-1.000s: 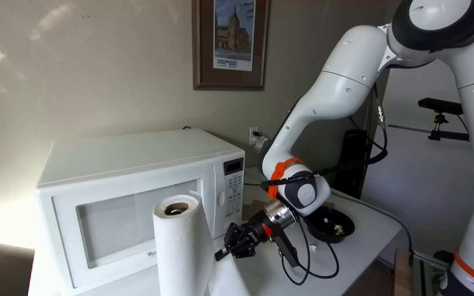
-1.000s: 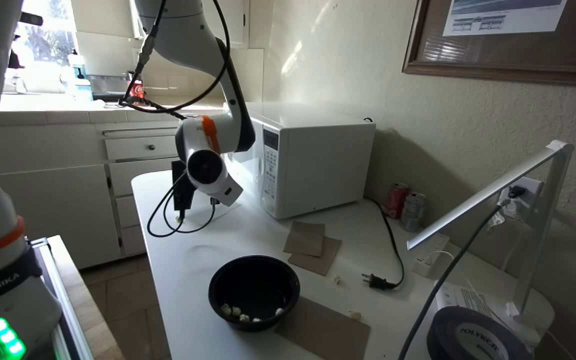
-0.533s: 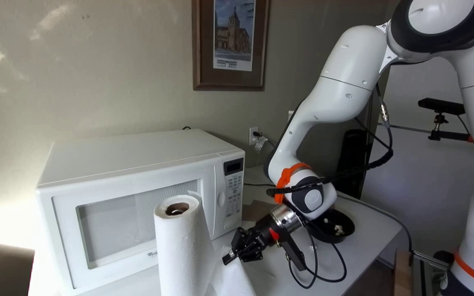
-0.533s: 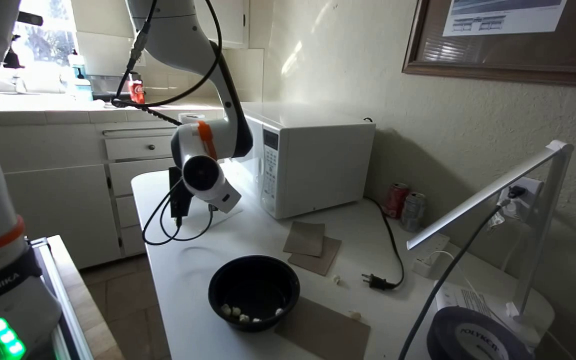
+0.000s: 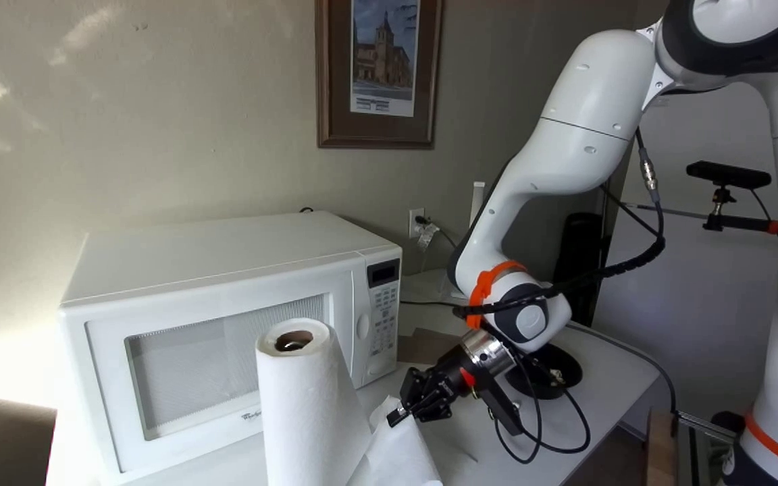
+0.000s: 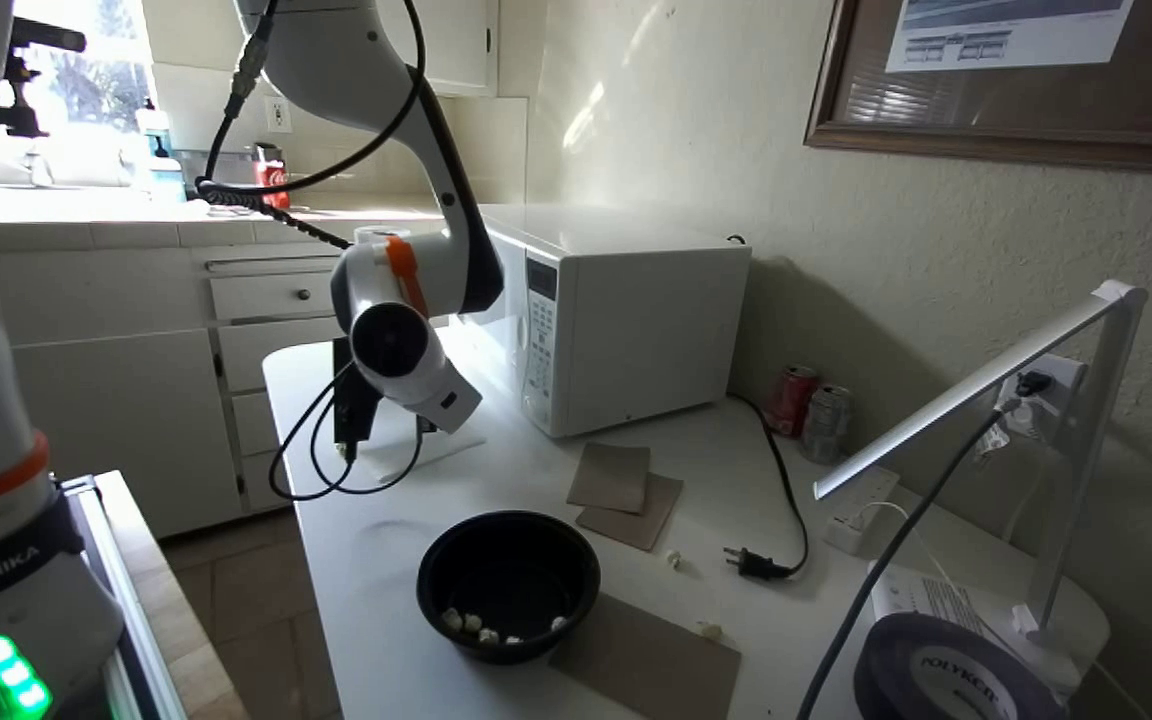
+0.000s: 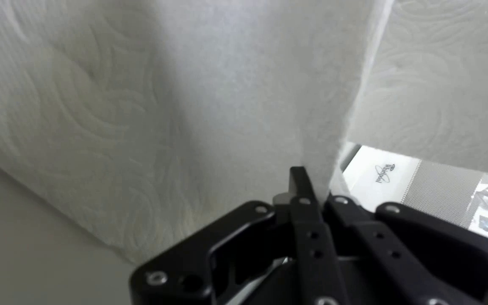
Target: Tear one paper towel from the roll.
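In an exterior view, a black bowl (image 5: 568,362) at far right, partly behind the arm (image 5: 558,158), holds a few pale pieces (image 5: 556,375), while at near left the roll (image 5: 304,412) stands upright, partly hiding the microwave (image 5: 193,358), and just right of the roll the gripper (image 5: 398,416) is clamped on the hanging paper towel (image 5: 399,455).

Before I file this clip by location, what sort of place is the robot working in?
Probably a kitchen, perhaps in a home: there is a microwave, an upright paper towel roll in front of it, and, in an exterior view, pale cabinets under a counter.
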Controlling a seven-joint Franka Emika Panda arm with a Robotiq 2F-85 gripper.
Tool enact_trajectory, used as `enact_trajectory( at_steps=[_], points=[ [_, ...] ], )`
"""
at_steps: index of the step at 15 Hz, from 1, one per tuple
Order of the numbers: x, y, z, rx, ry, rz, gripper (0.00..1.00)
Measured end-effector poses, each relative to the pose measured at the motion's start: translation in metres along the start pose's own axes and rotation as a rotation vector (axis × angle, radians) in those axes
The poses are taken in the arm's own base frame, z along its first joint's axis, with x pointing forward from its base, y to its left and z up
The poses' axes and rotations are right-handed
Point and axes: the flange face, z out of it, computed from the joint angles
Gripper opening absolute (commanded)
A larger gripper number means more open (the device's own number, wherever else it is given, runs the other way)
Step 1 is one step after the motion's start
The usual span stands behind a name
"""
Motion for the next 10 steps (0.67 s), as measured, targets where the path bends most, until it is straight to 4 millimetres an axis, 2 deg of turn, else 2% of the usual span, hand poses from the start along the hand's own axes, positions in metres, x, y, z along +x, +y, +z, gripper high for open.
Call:
enact_trajectory(
  at_steps=[7,10],
  points=[
    [0.004,-0.005,-0.024,-0.075,0.039,-0.022,0.00],
    [0.001,0.001,-0.029,-0.106,0.038,0.017,0.00]
  ],
)
